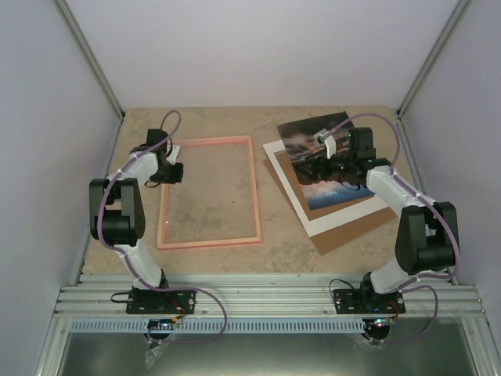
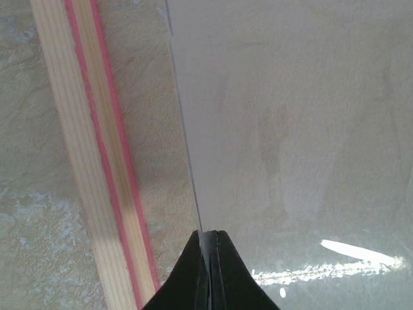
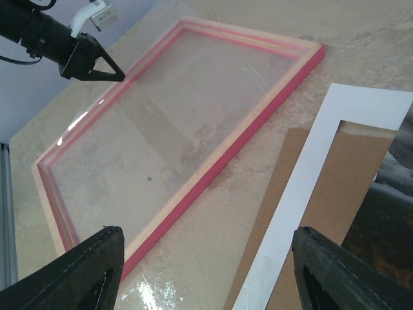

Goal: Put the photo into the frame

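Beige stone-patterned surface (image 1: 211,117) between white walls: bring your right fingers (image 3: 335,271), apart above the glossy sunset-and-cloud photo (image 1: 300,135) on the white mat sheet (image 1: 329,223), down on a free edge; left fingers (image 2: 187,284), pressed together, sit at the pink rectangular wooden frame (image 1: 254,188), by its left edge.

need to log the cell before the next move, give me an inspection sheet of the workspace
surface: beige stone-look table
job's things: frame flat at left, clear pane in it; photo on the stack at right, not yet framed
clutter: white mat under the photo, brown backing board below
grippers: left gripper shut, tips at the pane's edge; right gripper open above the stack, holding nothing
cables: purple cables looped along both arms
surroundings: pale walls, metal rail at near edge
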Robot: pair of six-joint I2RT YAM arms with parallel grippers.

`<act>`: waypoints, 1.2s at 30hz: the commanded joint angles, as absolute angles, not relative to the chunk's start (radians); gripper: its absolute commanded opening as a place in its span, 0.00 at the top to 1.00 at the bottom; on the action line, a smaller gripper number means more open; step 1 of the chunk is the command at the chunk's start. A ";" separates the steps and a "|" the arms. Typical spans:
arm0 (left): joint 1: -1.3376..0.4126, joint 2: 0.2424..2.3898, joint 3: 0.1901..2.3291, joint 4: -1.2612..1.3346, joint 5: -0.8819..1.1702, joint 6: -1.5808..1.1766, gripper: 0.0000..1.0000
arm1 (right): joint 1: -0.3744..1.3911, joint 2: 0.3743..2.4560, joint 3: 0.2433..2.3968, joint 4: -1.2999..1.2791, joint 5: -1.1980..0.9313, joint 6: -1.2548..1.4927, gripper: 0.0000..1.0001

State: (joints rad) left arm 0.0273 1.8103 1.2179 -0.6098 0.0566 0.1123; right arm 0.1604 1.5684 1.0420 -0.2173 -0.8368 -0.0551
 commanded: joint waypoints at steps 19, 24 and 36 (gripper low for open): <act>0.043 1.781 1.200 -0.602 0.014 0.117 1.00 | 0.165 1.566 1.037 -0.207 -0.833 -0.066 0.28; 0.044 1.781 1.200 -0.601 0.014 0.119 1.00 | 0.166 1.564 1.037 -0.206 -0.833 -0.066 0.28; 0.043 1.799 1.201 -0.619 0.118 0.122 1.00 | 0.166 1.566 1.035 -0.204 -0.837 -0.066 0.28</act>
State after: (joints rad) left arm 0.0349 1.8088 1.2102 -0.6041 0.0677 0.1127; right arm 0.1604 1.5684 1.0420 -0.2169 -0.8341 -0.0555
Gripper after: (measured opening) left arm 0.019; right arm 0.723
